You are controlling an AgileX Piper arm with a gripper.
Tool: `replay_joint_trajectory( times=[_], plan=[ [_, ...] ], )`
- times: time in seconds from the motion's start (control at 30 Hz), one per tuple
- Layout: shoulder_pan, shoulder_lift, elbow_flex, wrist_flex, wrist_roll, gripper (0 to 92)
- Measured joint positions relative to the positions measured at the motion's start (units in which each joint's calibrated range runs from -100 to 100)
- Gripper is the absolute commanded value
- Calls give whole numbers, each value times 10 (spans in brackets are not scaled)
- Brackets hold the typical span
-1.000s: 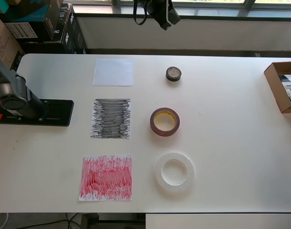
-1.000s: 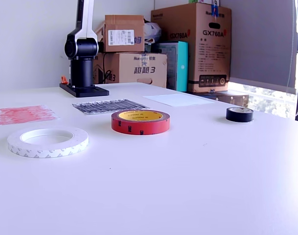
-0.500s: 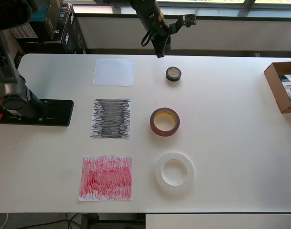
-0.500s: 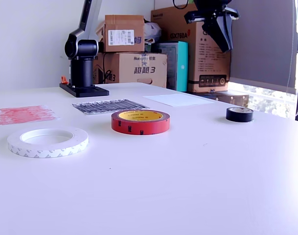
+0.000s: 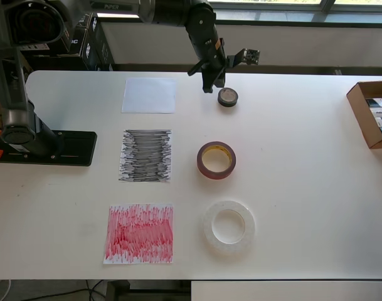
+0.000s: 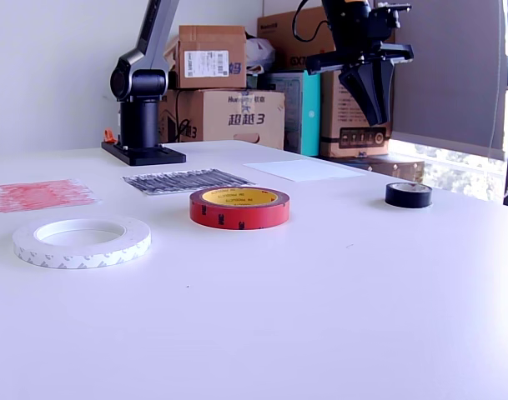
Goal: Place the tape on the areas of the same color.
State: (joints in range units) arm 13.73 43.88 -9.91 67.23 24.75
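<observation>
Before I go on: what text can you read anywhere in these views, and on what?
"GX760A" on the tall cardboard box.
"3" after two characters I cannot read, on the lower cardboard box.
Label on the upper cardboard box: too small.
Print on the red tape roll: blurred.

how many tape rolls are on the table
3, in a column beside the sheets in the overhead view: the small black roll at the top near the gripper, the dark red roll in the middle, the white roll at the bottom. None seems hidden.
</observation>
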Motion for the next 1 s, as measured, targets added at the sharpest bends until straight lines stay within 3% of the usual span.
replay_joint_trajectory(
  times=[0.37,0.67,1.0],
  plan=[
    [-10,37,-3,-12,9,163],
    [-17,70,-45,-13,26,446],
    [-9,72,-45,-26,17,460]
  ],
)
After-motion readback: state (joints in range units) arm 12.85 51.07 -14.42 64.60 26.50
